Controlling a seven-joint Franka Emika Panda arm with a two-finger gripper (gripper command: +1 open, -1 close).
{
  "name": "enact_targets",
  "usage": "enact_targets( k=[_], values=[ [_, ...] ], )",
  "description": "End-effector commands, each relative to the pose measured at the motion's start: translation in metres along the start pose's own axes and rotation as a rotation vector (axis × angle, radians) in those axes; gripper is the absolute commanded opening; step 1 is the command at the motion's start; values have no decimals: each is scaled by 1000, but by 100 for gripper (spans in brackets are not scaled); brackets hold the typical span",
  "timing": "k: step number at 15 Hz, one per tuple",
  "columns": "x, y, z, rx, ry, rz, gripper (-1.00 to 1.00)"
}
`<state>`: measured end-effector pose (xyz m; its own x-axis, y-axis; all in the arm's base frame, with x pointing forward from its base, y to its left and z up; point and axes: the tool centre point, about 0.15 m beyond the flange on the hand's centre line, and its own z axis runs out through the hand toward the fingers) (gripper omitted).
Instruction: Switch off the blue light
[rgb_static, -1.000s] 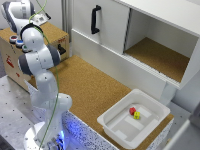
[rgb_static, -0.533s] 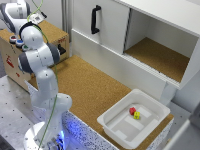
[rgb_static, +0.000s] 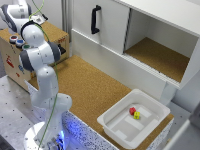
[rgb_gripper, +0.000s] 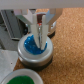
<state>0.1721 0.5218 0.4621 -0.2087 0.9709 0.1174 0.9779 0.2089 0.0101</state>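
In the wrist view the blue light (rgb_gripper: 31, 46) is a round button with a blue cap in a pale silvery rim. My gripper (rgb_gripper: 39, 41) stands right over it, fingers close together and empty, with the tips at or on the blue cap. A green-capped button (rgb_gripper: 19, 79) sits beside it. In the exterior view the arm's wrist (rgb_static: 17, 12) hangs over the wooden box (rgb_static: 12, 65) at the far left, where the row of buttons (rgb_static: 20, 42) lies. The fingertips are hidden there behind the arm.
A white tray (rgb_static: 112, 125) with a red and a yellow piece stands at the front of the exterior view's right. A white cabinet with a black handle (rgb_static: 95, 20) and an open compartment (rgb_static: 160, 57) runs along the back. Cork matting (rgb_static: 95, 85) covers the table.
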Motion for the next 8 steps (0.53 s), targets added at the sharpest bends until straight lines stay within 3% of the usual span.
enact_targets(
  k=[1, 2, 5, 6, 8],
  values=[
    [12, 10, 21, 38, -91, -5, -100],
    [6, 9, -7, -16, -39, 5, -100],
    [-17, 4, -91, -98, 97, 24, -100],
    [-25, 0, -120, -138, 131, 25, 100],
    [-37, -12, -143, -168, 153, -15, 100]
  ],
)
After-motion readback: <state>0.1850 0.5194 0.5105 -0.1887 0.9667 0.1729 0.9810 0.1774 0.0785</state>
